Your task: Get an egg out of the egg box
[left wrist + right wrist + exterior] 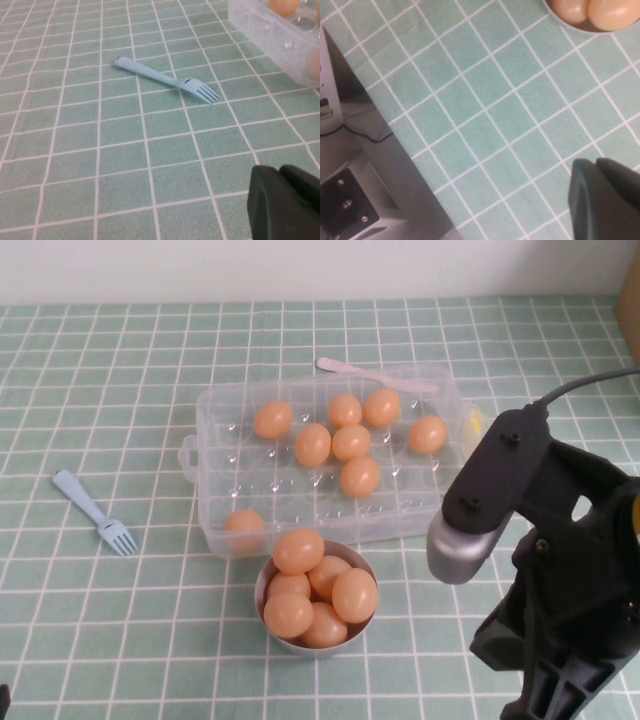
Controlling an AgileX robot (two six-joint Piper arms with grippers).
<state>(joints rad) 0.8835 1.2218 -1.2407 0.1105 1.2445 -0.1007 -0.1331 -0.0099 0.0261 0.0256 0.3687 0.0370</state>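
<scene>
Left of the egg box (215, 455), past the blue fork (95, 511), the left gripper (285, 202) looks pressed together. An egg (245, 525) sits in the box's near-left cup. The right gripper (605, 197), right of the box near the egg-filled bowl (262, 585), is shut and holds nothing.

high: raised, angled down | wrists: low, close | shared: egg box (215, 410), bowl (600, 31)

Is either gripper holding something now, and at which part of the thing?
No. The left gripper, over bare cloth near the light blue plastic fork, and the right gripper, near the small grey bowl, both appear shut and hold nothing.
</scene>
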